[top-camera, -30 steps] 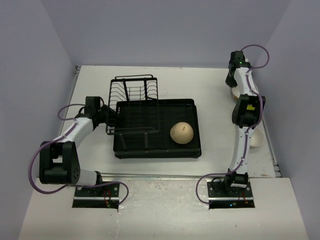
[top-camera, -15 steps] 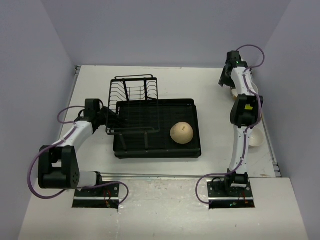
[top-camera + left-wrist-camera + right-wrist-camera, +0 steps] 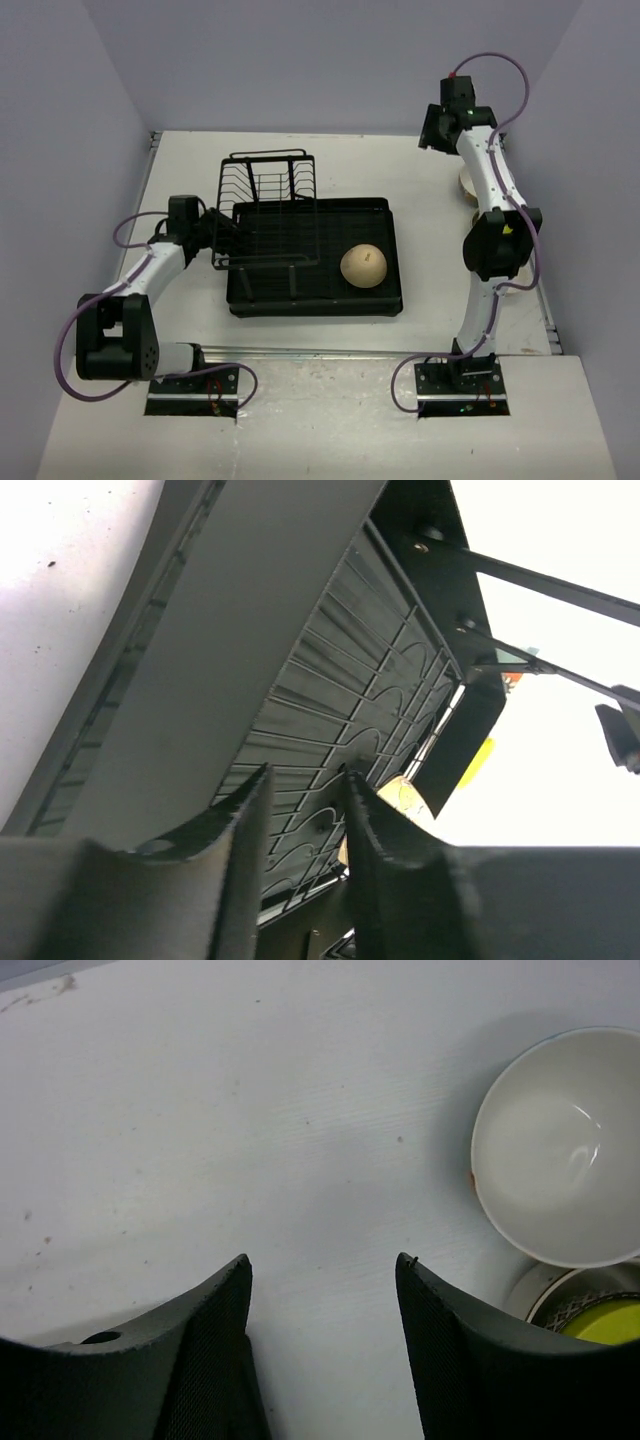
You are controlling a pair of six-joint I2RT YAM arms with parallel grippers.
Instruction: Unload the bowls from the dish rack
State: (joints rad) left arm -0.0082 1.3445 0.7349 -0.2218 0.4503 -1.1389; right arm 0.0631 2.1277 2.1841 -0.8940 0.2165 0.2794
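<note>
The black dish rack (image 3: 392,225) lies mid-table with its wire holder (image 3: 270,190) at the back left. A large beige bowl (image 3: 363,266) lies upside down in the tray; a sliver of it shows in the left wrist view (image 3: 405,795). My left gripper (image 3: 222,238) is at the rack's left edge, its jaws (image 3: 305,775) a narrow gap apart with nothing between them. My right gripper (image 3: 428,130) is open and empty (image 3: 322,1260) above bare table at the far right back. Beside it stand a white bowl (image 3: 555,1145) and a yellow-green bowl (image 3: 605,1320) nested in a patterned one.
Part of the set-down bowls (image 3: 468,183) shows on the right side of the table behind my right arm. Purple walls close in the table on three sides. The right arm's elbow (image 3: 498,245) hangs over the right edge area.
My right gripper has lifted away from the bowls at the far right and moved back and to the left. The left arm has barely moved.
</note>
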